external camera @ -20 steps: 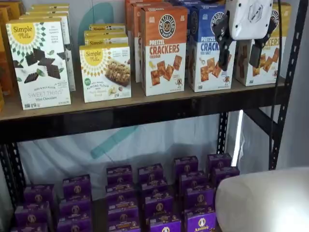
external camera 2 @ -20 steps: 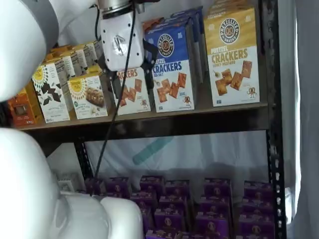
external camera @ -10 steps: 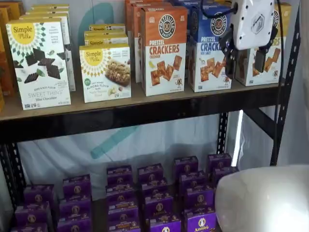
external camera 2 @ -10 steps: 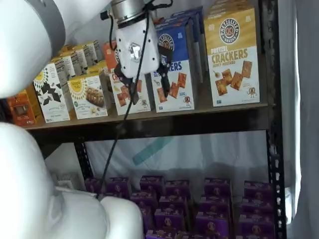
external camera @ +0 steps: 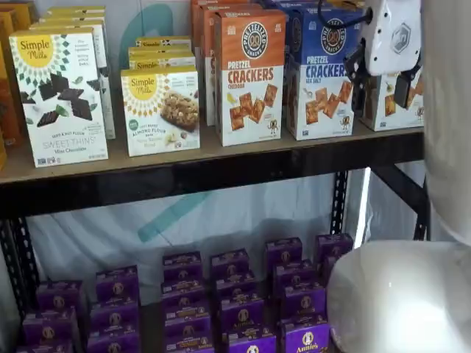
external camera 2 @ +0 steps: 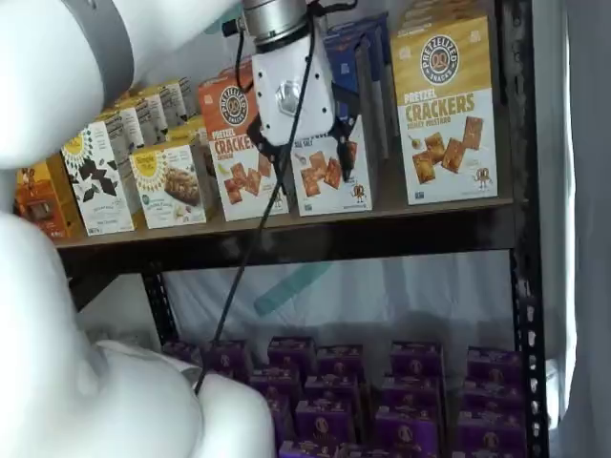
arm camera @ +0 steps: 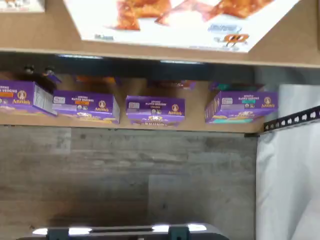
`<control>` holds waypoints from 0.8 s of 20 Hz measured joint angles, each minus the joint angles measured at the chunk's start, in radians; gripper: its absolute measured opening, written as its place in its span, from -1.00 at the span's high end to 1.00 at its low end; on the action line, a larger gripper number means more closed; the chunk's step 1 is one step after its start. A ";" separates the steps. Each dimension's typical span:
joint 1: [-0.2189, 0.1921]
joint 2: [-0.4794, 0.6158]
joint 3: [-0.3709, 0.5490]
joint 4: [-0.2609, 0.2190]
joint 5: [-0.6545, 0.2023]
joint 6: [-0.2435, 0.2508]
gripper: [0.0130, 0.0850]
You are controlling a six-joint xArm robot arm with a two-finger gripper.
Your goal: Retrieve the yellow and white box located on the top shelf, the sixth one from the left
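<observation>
The yellow and white box (external camera 2: 447, 110) stands upright at the right end of the top shelf (external camera 2: 382, 234), next to the black upright. In a shelf view only slivers of it (external camera: 386, 110) show behind the gripper (external camera: 383, 92), on the top shelf (external camera: 221, 173). The gripper is open and empty, with a plain gap between its two black fingers. In a shelf view the gripper (external camera 2: 315, 167) hangs in front of the blue cracker box (external camera 2: 334, 181), left of the yellow and white box. The wrist view shows a cracker box's white lower face (arm camera: 185, 20); I cannot tell which box.
An orange-topped cracker box (external camera: 250, 73) and a blue one (external camera: 318, 73) stand left of the target. Simple Mills boxes (external camera: 59, 95) fill the shelf's left part. Several purple boxes (external camera: 235, 294) sit on the lower shelf. The white arm (external camera: 401, 294) fills the foreground.
The gripper has moved right along the top shelf, from in front of the orange box toward the blue and yellow boxes. No box has moved.
</observation>
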 joint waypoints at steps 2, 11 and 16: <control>-0.026 0.010 -0.006 0.008 -0.016 -0.023 -1.00; -0.155 0.082 -0.071 0.054 -0.072 -0.144 -1.00; -0.190 0.134 -0.121 0.047 -0.069 -0.181 -1.00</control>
